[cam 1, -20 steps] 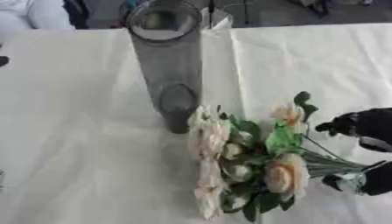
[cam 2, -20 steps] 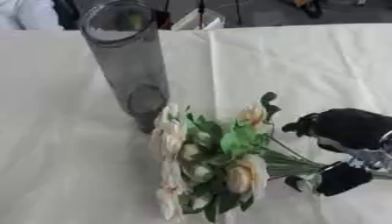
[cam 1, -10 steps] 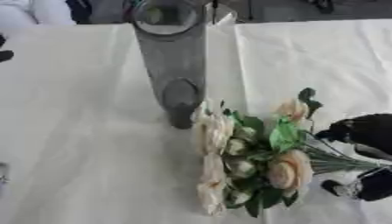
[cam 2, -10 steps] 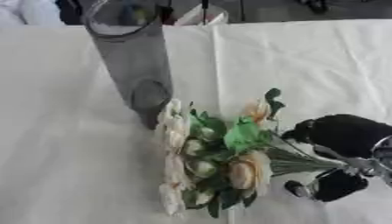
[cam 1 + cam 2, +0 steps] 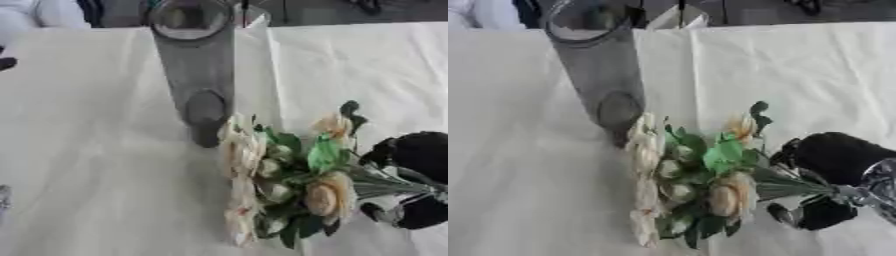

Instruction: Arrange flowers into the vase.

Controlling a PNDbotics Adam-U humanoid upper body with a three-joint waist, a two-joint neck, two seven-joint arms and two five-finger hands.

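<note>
One tall grey glass vase (image 5: pixel 194 65) stands upright on the white tablecloth (image 5: pixel 87 150), far centre. Bouquet (image 5: pixel 689 180) of cream and peach blooms with green leaves lies just in front of the vase's base, heads pointing left. Right hand (image 5: pixel 833 167), black, at right edge, fingers and thumb curled round the stems. Left hand not seen in either view.

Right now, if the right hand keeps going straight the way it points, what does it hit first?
The right hand, curled round the bouquet stems, points left across the table. Its blooms lead, and beyond them lies only bare tablecloth. The glass vase stands further up, seemingly off that line, though depth is unclear.
</note>
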